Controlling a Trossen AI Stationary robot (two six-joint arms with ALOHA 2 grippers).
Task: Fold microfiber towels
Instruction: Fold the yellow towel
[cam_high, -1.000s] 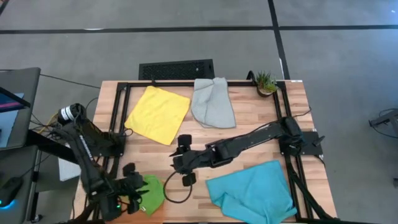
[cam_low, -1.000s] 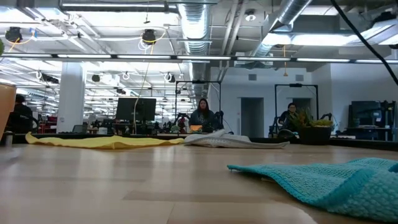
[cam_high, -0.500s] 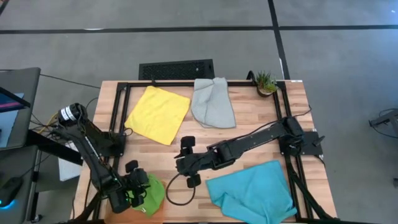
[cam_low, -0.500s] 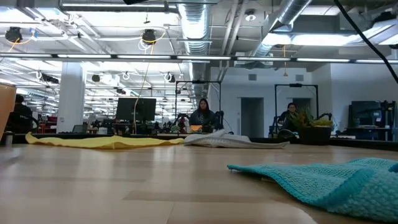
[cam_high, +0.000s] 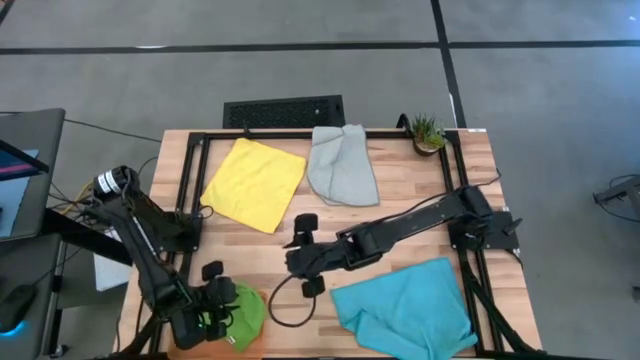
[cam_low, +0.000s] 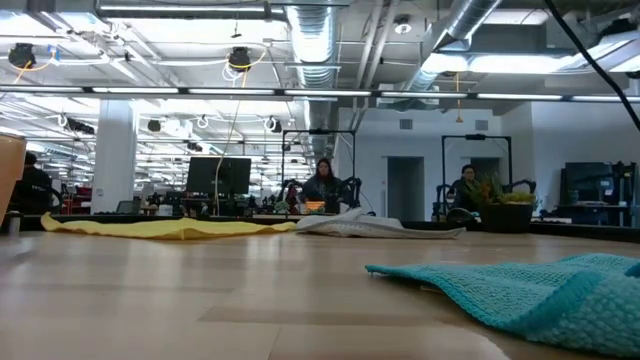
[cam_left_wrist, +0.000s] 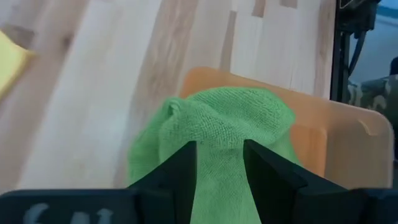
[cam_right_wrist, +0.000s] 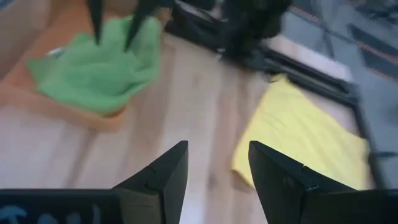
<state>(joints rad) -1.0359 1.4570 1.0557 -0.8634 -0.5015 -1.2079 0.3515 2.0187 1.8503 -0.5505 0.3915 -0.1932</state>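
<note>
From above, your left gripper (cam_high: 222, 312) hangs over the green towel (cam_high: 243, 313) at the table's near-left corner; yellow towel (cam_high: 254, 182), grey towel (cam_high: 342, 166) and turquoise towel (cam_high: 405, 308) lie loose, so you've nearly everything left. Left wrist: fingers hang open above green cloth in the orange tray (cam_left_wrist: 336, 140). Right wrist: your right gripper (cam_right_wrist: 214, 171) hangs apart, empty.

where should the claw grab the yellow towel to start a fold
Take the yellow towel by its near corner, the one pointing toward the table's middle, coming down from above. It lies spread flat as a diamond with that corner free on bare wood, clear of the grey towel. The right claw, open and empty, hangs closest; the left claw is part open above the green towel.
</note>
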